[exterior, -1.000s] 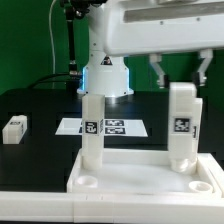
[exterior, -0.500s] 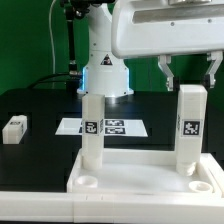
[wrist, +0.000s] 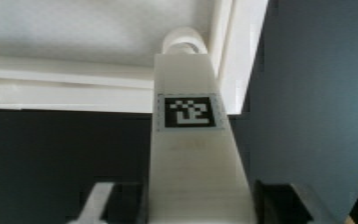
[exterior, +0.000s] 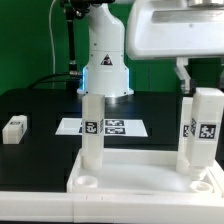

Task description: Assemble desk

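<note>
The white tabletop [exterior: 140, 186] lies flat on the black table [exterior: 40, 150], at the very front. Its two front sockets [exterior: 88, 183] are round holes, and nothing is in them.

A little farther back, at the far corner on the exterior view's left, the standing leg [exterior: 92, 130] is upright on the tabletop. It has a black-and-white square on its front.

At the near corner on the exterior view's right is the held leg [exterior: 205, 128]. It is upright too, and it shows two sides, each with a square on it. The claw [wrist: 190, 205] comes down from above and holds this leg near its top. In the wrist view the fingers [wrist: 99, 205] are one on each side of the leg, narrow, with the leg between them. The leg's low end is over the corner of the tabletop. It is not in the socket yet.

Off the tabletop, on the exterior view's left, a loose leg [exterior: 14, 128] lies on its side on the table, well apart from the rest.

Behind the tabletop, the marker board [exterior: 110, 127] lies flat on the table.

Farthest back is the white arm base [exterior: 105, 60].
</note>
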Controlling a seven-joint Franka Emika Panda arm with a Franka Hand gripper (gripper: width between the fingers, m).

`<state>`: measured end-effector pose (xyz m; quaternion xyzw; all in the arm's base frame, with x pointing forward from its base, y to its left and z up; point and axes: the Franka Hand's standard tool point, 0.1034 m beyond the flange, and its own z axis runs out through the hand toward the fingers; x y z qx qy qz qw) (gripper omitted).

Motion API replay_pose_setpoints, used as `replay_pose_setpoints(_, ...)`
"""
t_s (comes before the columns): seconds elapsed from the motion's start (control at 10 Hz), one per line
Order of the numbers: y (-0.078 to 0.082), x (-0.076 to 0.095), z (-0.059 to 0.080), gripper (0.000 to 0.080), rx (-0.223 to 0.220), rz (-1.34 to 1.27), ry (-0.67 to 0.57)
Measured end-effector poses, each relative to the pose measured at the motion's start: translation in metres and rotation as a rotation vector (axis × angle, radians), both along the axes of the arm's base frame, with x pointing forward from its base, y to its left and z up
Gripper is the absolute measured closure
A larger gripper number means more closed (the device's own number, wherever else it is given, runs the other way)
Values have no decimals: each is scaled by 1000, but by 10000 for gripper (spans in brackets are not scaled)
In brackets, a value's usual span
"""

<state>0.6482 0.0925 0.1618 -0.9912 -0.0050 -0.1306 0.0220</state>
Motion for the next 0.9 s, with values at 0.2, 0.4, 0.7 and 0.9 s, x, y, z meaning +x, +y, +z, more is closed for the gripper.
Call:
replay_pose_setpoints(0.2, 0, 0, -1, 515, 0, 0, 1)
replay_pose_setpoints(0.4, 4, 1, -3, 515, -3, 9, -12)
replay_pose_setpoints(0.7, 9, 10, -5, 515, -8, 28, -18)
replay_pose_setpoints(0.9, 7, 10, -10, 515, -10, 25, -14)
